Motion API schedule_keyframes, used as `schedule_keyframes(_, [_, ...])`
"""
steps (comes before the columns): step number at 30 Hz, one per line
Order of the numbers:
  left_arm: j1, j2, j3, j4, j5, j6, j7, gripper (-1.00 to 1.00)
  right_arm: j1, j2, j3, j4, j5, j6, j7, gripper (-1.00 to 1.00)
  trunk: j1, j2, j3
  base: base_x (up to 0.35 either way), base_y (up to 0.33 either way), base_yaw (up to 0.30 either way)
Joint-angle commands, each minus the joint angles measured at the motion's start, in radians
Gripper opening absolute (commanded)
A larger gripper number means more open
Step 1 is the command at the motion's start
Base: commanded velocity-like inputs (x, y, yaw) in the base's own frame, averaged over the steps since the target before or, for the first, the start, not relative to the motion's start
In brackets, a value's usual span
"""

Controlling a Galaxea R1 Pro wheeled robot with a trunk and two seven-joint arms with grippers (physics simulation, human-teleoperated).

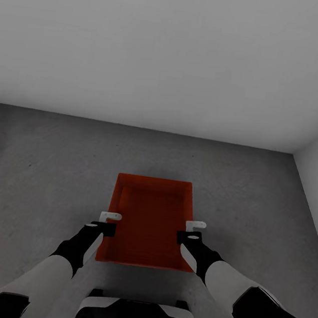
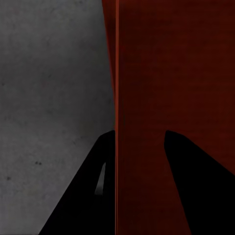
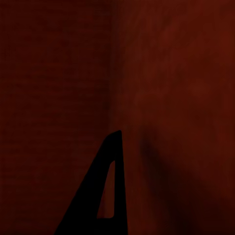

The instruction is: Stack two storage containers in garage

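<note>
One orange-red storage container [image 1: 150,223] is in front of the robot, above the dark grey floor [image 1: 40,173] of the garage, near a white wall [image 1: 174,50]. The left gripper [image 1: 108,222] is open astride the container's left wall, one finger [image 2: 78,196] outside and one inside. The right gripper [image 1: 193,231] is at the right wall. I cannot tell if the right gripper is clamped.

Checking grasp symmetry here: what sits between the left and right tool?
In the head view, the orange-red container lies between the left tool and right tool, one at each long wall, above the grey floor.
</note>
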Motion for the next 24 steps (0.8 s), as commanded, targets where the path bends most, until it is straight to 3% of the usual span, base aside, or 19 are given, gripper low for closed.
schedule_keyframes(1, [0.001, 0.0, -0.011, 0.019, 0.028, 0.022, 0.008, -1.0, -0.002, -0.026, -0.021, -0.004, 0.033, -0.002, -0.018, -1.0, 0.001, -0.002, -0.001, 0.0, 0.0, 0.0])
schedule_keyframes(24, [0.001, -0.004, -0.011, 0.017, 0.028, 0.022, 0.009, -1.0, -0.002, -0.026, -0.021, -0.004, 0.033, -0.002, -0.018, -1.0, 0.001, -0.002, -0.002, 0.0, 0.0, 0.0])
